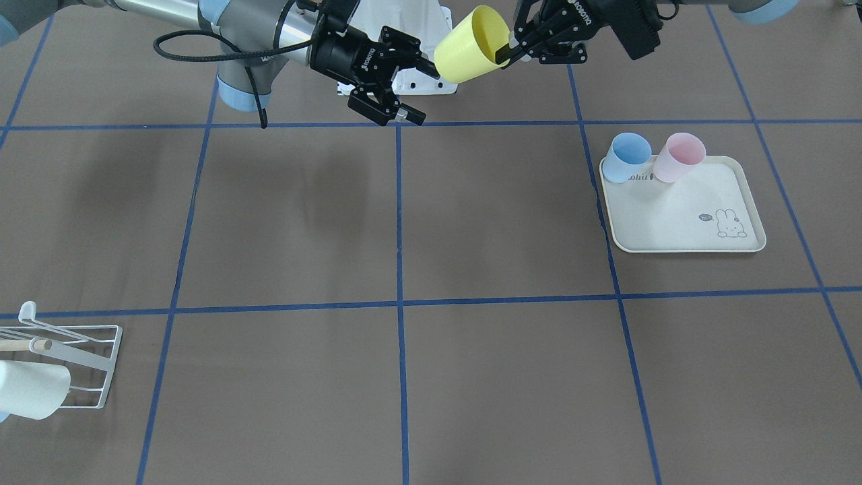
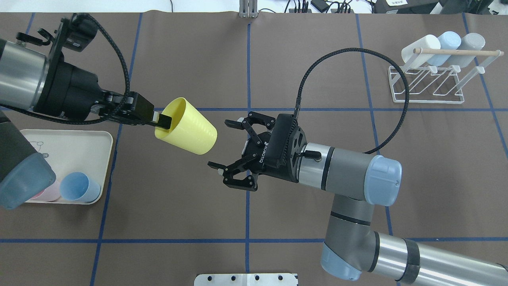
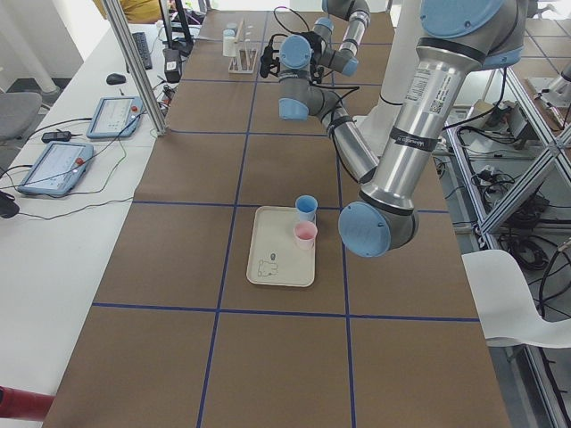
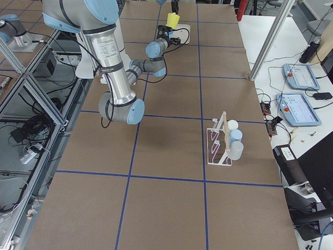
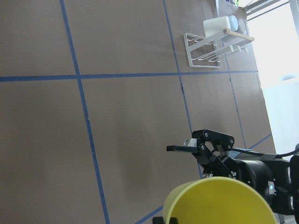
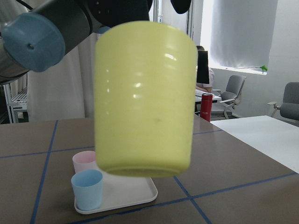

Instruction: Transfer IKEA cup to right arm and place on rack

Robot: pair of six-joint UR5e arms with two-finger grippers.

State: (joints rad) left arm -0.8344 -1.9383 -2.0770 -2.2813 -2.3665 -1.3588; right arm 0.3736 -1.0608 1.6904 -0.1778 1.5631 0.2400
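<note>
The IKEA cup (image 2: 186, 127) is yellow plastic and hangs tilted in the air, its mouth toward the left arm. My left gripper (image 2: 158, 119) is shut on its rim, one finger inside the cup (image 1: 471, 44). My right gripper (image 2: 220, 143) faces the cup's base from a short gap away, open and holding nothing. In the right wrist view the cup (image 6: 145, 98) fills the middle. The white wire rack (image 2: 428, 85) with its wooden dowel stands far off on the right arm's side and carries three pale cups.
A cream rabbit-printed tray (image 1: 680, 215) lies on the left arm's side with a blue cup (image 1: 626, 156) and a pink cup (image 1: 679, 156) at its far edge. Blue tape lines grid the brown table. The right arm's black cable (image 2: 357, 55) loops above the table.
</note>
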